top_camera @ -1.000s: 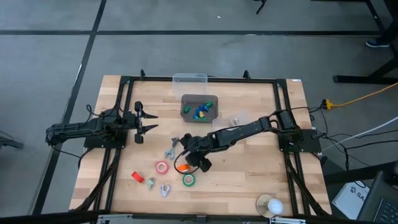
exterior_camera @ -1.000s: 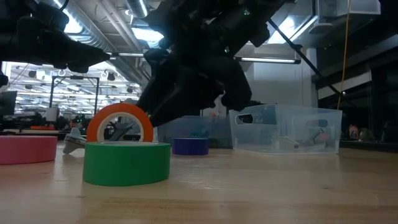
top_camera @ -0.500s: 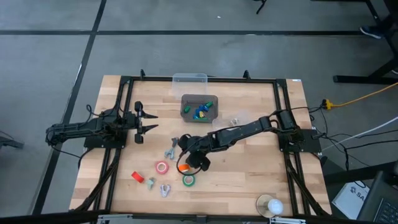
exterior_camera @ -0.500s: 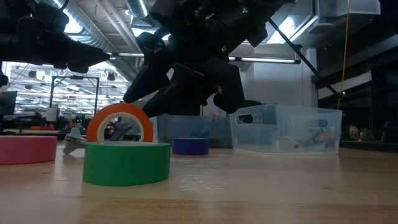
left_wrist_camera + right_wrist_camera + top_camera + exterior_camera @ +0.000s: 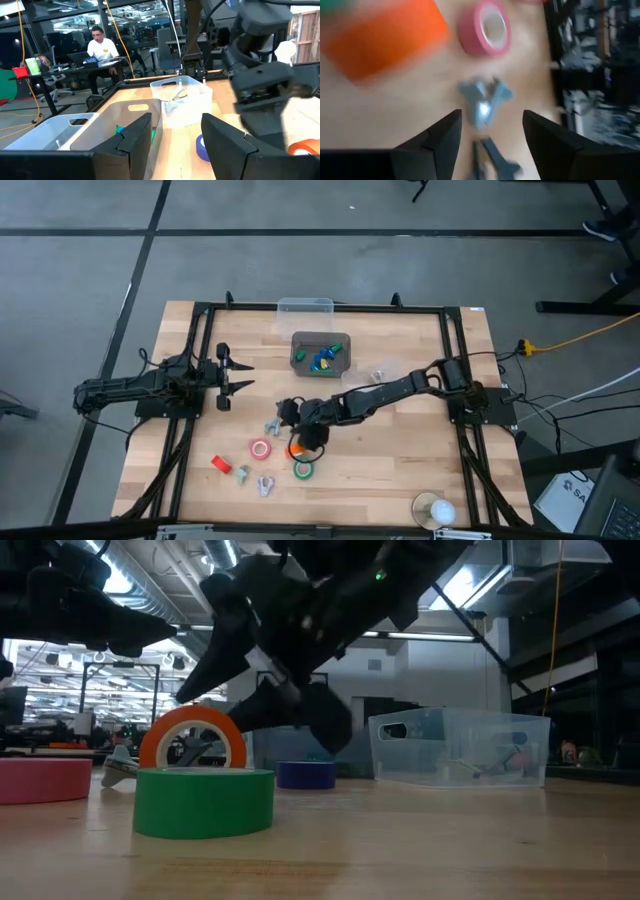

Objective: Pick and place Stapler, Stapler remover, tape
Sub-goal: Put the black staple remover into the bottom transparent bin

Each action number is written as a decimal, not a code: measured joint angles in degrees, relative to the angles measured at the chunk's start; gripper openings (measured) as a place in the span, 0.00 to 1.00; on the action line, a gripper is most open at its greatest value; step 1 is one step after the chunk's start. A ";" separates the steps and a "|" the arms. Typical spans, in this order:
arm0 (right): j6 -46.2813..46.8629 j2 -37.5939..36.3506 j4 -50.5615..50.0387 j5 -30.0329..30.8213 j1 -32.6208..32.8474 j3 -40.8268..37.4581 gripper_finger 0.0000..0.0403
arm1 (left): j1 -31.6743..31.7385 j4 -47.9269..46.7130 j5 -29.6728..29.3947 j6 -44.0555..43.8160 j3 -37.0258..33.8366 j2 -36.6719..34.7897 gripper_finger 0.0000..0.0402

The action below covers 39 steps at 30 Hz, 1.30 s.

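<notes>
1. Left gripper (image 5: pixel 236 376) waits near the table's left side, over the bare wood well apart from the clutter; its two fingers (image 5: pixel 134 139) stand apart with nothing between them.
2. On the front left of the wooden table (image 5: pixel 420 455) lies a small red piece (image 5: pixel 221 464), with a small grey bit just beside it.
3. Next comes the pink tape roll (image 5: pixel 261 449), lying flat; in the right wrist view it shows as a pink ring (image 5: pixel 485 27) with a pale centre.
4. A grey stapler remover (image 5: pixel 265 485) lies near the front edge, below the pink roll in the high view.
5. Another grey stapler remover (image 5: pixel 484 101) lies on the wood directly ahead of the right arm's fingers.
6. Right gripper (image 5: pixel 287 414) reaches in from the right, low over the middle of the table. Its fingers (image 5: pixel 434 140) are spread apart and hold nothing.
7. An orange tape roll (image 5: pixel 192 737) stands on edge just beside that gripper, and a green tape roll (image 5: pixel 204 802) lies flat in front of it.
8. A blue tape roll (image 5: pixel 306 774) lies farther back.
9. Toward the back, a grey bin (image 5: pixel 299 357) holds small blue, green and yellow pieces, and a clear bin (image 5: pixel 305 306) sits behind it at the table's far edge.
10. At the front right rests a white ball-like object (image 5: pixel 436 511).
</notes>
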 joint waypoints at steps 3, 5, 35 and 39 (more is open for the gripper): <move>-3.59 0.72 1.13 2.94 -1.08 0.00 0.53 | -0.01 0.02 0.00 0.00 -0.01 0.00 0.42; -4.04 0.96 0.83 3.24 -1.97 0.00 0.53 | -0.01 0.02 0.00 0.00 0.00 0.00 0.42; -6.87 3.11 2.14 4.59 -4.84 0.21 0.23 | 0.00 0.04 0.00 0.00 -0.02 0.00 0.42; -6.84 3.20 2.27 4.59 -4.84 0.17 0.23 | 0.00 0.02 0.00 0.00 -0.02 0.00 0.42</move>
